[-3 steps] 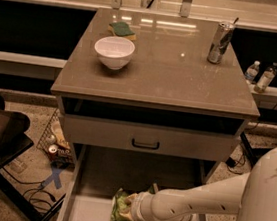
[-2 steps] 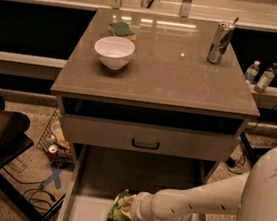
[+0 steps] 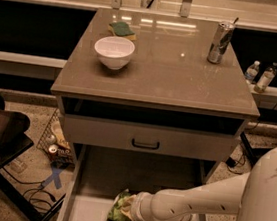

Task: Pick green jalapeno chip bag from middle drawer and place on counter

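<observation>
- The counter (image 3: 168,71) carried a white bowl (image 3: 114,52), a sponge (image 3: 121,29) and a drink can (image 3: 221,42), with bare room at its front.
- The middle drawer (image 3: 87,216) stood pulled out below.
- The green jalapeno chip bag (image 3: 118,207) lay on the drawer floor; I judged it light, crinkly and slippery, best pinched at a crumpled edge.
- My gripper (image 3: 129,214) was against the bag's right side; I could not tell whether it had closed on it.
- Since a second earlier, my wrist had stayed in place over the bag, which lay much where it was, unlifted.
</observation>
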Robot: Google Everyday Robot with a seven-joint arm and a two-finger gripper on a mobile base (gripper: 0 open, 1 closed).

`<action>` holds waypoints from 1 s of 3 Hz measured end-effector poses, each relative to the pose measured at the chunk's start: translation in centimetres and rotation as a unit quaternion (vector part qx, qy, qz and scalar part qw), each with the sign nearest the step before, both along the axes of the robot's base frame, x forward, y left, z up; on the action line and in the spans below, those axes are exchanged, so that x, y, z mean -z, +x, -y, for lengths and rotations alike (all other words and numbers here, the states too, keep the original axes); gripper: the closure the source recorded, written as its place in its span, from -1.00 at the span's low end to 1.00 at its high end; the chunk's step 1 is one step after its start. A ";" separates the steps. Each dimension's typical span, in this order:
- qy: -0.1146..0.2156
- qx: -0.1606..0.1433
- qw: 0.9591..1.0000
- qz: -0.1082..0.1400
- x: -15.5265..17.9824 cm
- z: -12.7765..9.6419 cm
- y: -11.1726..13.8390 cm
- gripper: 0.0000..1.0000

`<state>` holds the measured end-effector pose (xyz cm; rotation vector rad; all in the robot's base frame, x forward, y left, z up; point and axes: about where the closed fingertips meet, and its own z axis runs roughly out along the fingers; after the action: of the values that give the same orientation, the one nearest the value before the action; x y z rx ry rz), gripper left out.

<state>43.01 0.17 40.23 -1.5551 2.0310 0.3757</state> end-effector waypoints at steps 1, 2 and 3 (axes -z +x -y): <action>0.015 0.004 1.000 0.009 -3.3 0.6 0.6 1.00; 0.025 0.021 0.999 0.027 -10.1 3.7 1.7 1.00; 0.030 0.054 0.996 0.058 -19.2 8.0 3.7 1.00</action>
<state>46.75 -7.80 59.41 -1.3910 1.9854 0.2944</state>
